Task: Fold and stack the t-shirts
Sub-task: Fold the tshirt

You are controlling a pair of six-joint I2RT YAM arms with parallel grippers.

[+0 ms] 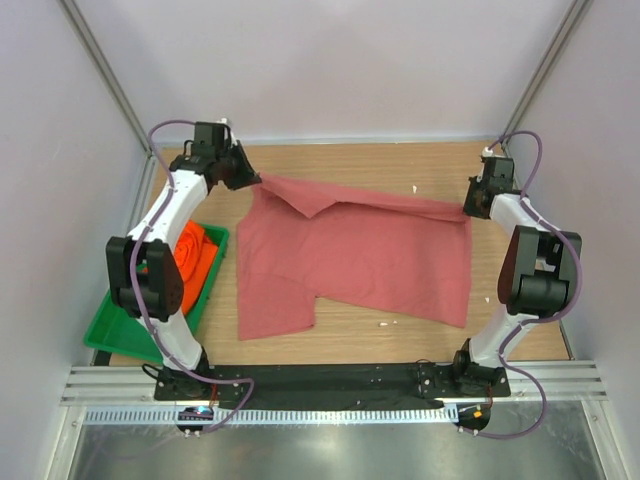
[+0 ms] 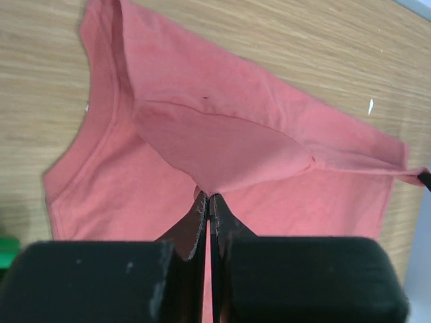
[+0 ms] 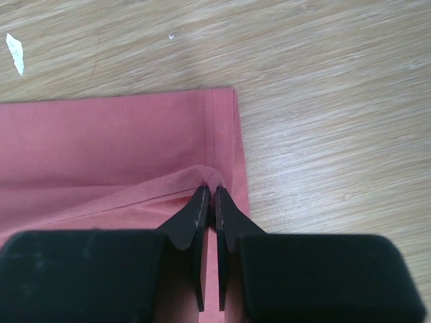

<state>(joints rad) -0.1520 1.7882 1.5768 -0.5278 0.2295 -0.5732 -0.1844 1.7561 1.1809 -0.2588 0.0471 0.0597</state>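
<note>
The dusty rose-pink t-shirt (image 1: 370,260) lies spread over the middle of the wooden table, its far edge lifted and stretched between both grippers. My left gripper (image 1: 256,180) is shut on the shirt's far left corner; in the left wrist view the fingertips (image 2: 210,197) pinch a raised fold of the pink cloth (image 2: 222,145). At the far right corner my right gripper (image 1: 467,208) is shut on the shirt, and the right wrist view shows its tips (image 3: 211,190) clamping a bunched bit of the hem (image 3: 121,134). The orange t-shirt (image 1: 197,252) sits crumpled in the green tray.
The green plastic tray (image 1: 118,338) stands at the table's left edge beside the left arm. Small white scraps lie on the wood (image 1: 415,187) (image 1: 386,322) (image 3: 14,52). White walls and metal posts enclose the table on three sides.
</note>
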